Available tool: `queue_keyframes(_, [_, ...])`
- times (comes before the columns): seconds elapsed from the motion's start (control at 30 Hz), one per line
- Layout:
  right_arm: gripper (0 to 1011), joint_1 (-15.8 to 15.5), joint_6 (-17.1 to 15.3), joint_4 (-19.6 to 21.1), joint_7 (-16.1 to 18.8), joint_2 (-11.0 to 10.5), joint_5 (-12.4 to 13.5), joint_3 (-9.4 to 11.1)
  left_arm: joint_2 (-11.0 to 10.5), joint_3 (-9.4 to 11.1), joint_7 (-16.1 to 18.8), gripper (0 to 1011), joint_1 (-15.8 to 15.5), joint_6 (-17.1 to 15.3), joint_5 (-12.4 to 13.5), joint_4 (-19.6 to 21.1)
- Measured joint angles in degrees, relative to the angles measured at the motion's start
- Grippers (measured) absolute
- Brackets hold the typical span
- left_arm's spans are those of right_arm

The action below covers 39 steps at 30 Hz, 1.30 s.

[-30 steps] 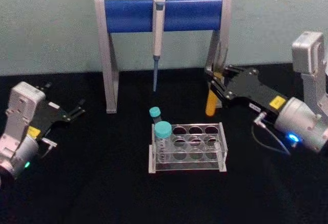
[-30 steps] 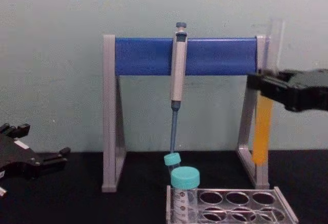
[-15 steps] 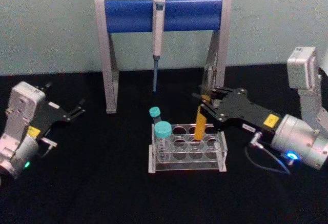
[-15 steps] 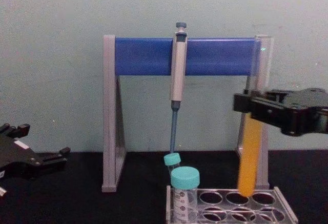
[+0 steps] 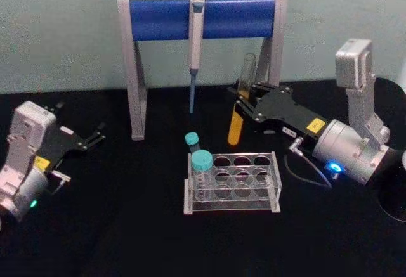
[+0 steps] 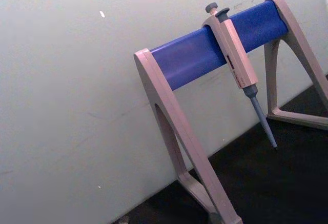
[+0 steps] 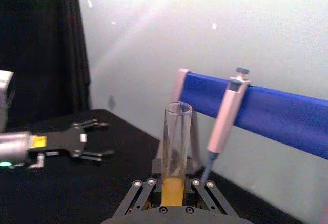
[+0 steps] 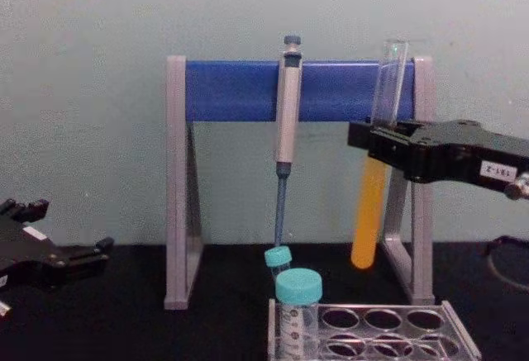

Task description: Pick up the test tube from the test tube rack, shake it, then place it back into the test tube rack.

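Test tube aloft, orange liquid in lower half, mouth tipped slightly right; bottom hangs above and just past far edge of test tube rack, near right leg of pipette stand. Right gripper clamped round tube's middle, reaching in from right. Two teal-capped vials stand at rack's left end. Left gripper parked at far left over black table, fingers spread apart

Clear test tube, orange-yellow liquid low. Test tube rack clear. Vials teal-capped. Stand grey legs, blue bar. Pipette grey. Counter black. Right end effector, left end effector black, yellow labels.
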State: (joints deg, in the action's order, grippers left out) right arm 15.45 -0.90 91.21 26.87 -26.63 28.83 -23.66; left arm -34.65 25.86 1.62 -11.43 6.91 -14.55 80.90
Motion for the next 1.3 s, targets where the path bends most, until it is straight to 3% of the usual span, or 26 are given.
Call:
queue_keyframes(0.6, [232,-0.36,0.25,-0.55,-1.33,-0.07,-1.96,1.74,0.0,0.0,0.0,1001,0.0,0.0,0.0,0.0])
queue_keyframes(1.03, [232,-6.42,-2.38,6.08,-2.74,-4.07,-2.4,4.87,0.0,0.0,0.0,1001,0.0,0.0,0.0,0.0])
queue_keyframes(1.3, [232,-8.39,-3.25,8.3,-0.93,-4.6,-1.47,3.71,0.0,0.0,0.0,1001,0.0,0.0,0.0,0.0])
